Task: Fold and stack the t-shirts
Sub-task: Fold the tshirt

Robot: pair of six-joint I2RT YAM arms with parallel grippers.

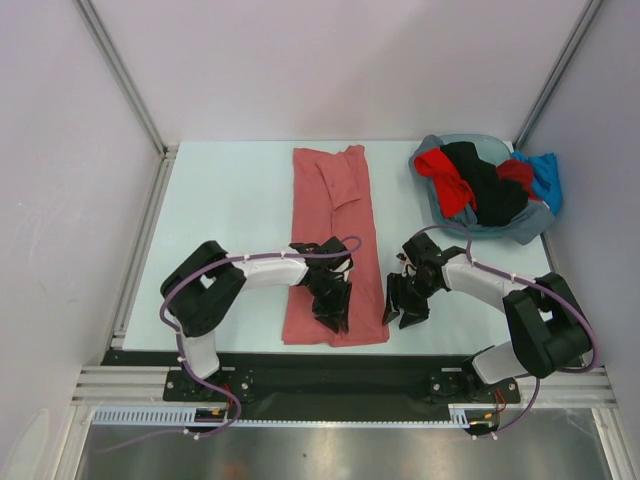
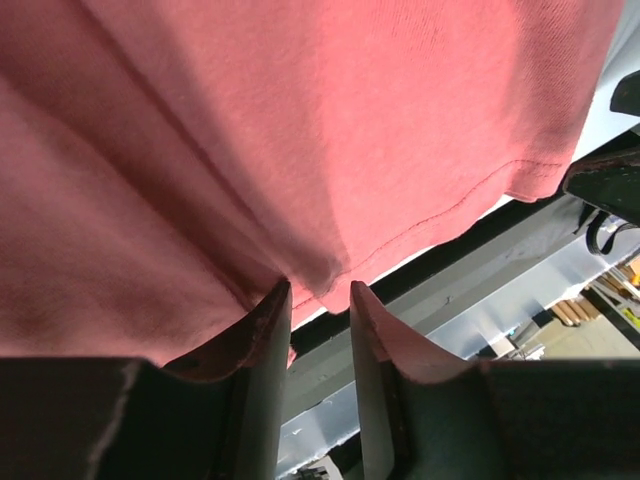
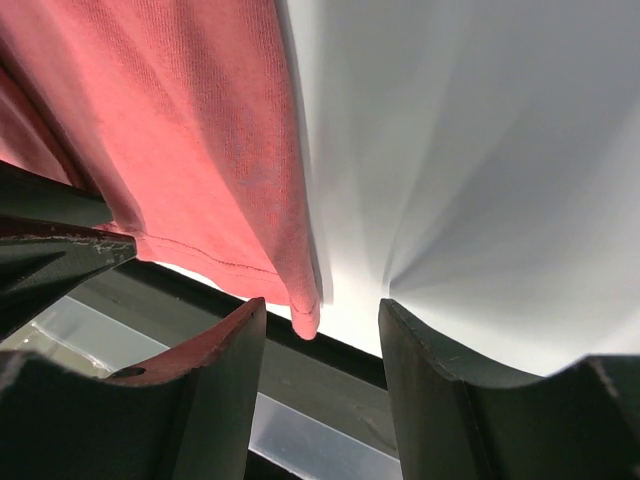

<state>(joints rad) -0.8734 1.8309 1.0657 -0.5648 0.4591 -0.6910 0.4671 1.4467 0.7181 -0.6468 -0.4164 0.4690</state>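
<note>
The salmon t-shirt [image 1: 333, 240] runs lengthwise ahead; its near hem meets the tips of the left claw [image 2: 320, 290] and right claw [image 3: 320, 305], both spread, pinching nothing.

Grey-blue basin [image 1: 527, 226] at far right corner, white table [image 1: 230, 230].

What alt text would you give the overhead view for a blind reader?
A salmon-red t-shirt, folded into a long strip, lies on a pale table; two black robot arms reach its near end, the left claw over the hem, the right claw beside the corner. A basin at far right holds red, black and blue shirts.
</note>
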